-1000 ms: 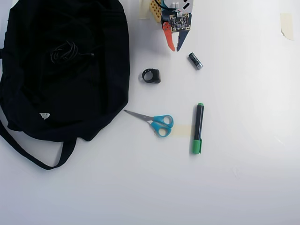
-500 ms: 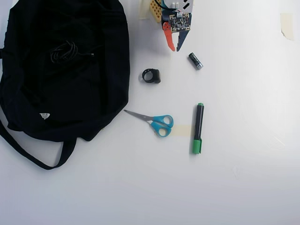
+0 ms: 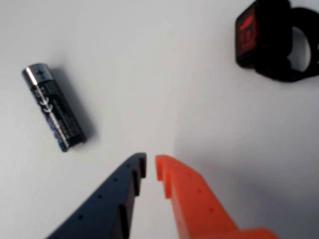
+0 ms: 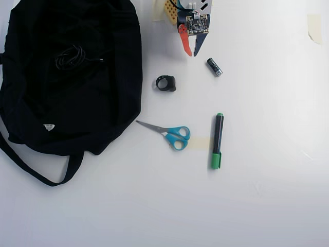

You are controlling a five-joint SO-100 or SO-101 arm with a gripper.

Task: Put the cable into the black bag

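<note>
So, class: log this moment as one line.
cable: on bag | gripper: nearly shut, empty, near battery

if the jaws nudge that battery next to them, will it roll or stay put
The battery is a smooth cylinder lying on its side on the bare white table, so a sideways nudge would probably roll it. A push along its length would more likely slide it. It looks rigid and probably dense for its size.

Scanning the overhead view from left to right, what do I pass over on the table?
black bag with the cable lying on it → black ring clip → scissors → gripper → marker. The battery overlaps the marker in left-right position, so it is left unordered.
</note>
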